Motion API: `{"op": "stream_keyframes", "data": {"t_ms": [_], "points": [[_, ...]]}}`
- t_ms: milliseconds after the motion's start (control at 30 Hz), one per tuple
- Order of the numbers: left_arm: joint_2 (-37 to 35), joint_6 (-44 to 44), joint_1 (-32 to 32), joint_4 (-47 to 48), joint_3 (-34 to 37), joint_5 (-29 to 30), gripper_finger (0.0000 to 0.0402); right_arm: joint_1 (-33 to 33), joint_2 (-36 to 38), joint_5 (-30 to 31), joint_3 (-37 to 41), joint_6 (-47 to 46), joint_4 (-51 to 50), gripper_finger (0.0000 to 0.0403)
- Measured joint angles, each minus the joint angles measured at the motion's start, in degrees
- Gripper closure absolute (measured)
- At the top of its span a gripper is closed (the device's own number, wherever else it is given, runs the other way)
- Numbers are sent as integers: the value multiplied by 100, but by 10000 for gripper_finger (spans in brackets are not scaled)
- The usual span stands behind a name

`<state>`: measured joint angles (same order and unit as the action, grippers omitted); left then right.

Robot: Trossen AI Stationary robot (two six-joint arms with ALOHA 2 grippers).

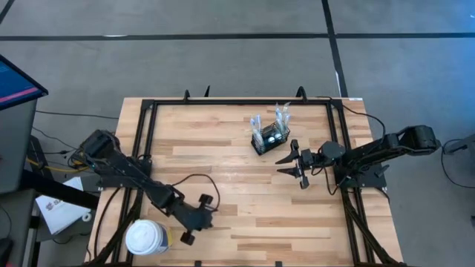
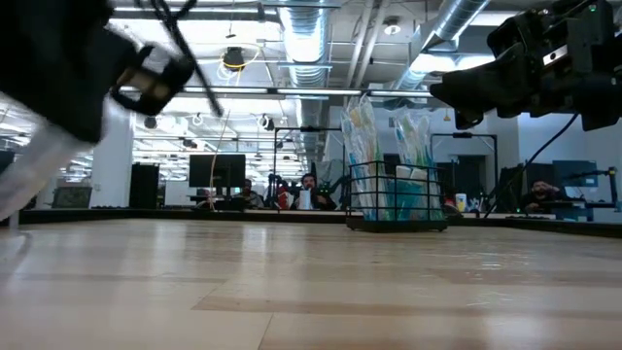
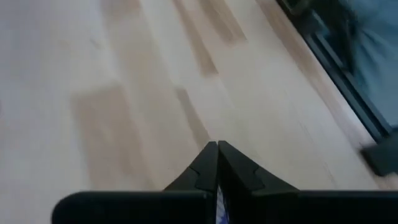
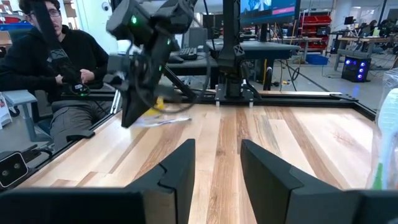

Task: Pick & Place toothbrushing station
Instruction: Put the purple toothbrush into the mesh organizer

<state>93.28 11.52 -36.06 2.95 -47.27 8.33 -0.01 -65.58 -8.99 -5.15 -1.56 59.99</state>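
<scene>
The black wire-mesh caddy point(image 1: 269, 139) point(image 2: 398, 199) stands on the table's far right half, with packaged toothbrushes point(image 1: 280, 115) point(image 2: 364, 136) upright in it. My right gripper point(image 1: 293, 165) point(image 4: 217, 168) hovers open and level just right of it, with nothing between its fingers. My left gripper point(image 1: 194, 222) point(image 3: 217, 146) is at the near left, slanting down and shut. A thin clear pack shows at its fingertips. My left gripper pinches the thin clear pack point(image 4: 149, 113) between its two fingers, which slant down at it from the table's left. In the left wrist view only a blue-white sliver point(image 3: 219, 210) shows between the fingers. The pack is clear of the table.
A white-lidded round tub point(image 1: 146, 237) stands at the near left corner, close to my left arm. A black frame point(image 1: 148, 111) rims the table. The wooden middle point(image 1: 237, 185) holds only a cable. A seated person point(image 4: 50, 68) is beyond the table's near edge.
</scene>
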Motion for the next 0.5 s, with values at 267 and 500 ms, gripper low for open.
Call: {"op": "stream_keyframes", "data": {"t_ms": [267,500], "points": [[-700,-382,42,-74,0,1454,401,2,0,0,0,-9,0,283],[-882,-425,157,-418,0,2228,401,0,0,0,0,-44,2,283]]}}
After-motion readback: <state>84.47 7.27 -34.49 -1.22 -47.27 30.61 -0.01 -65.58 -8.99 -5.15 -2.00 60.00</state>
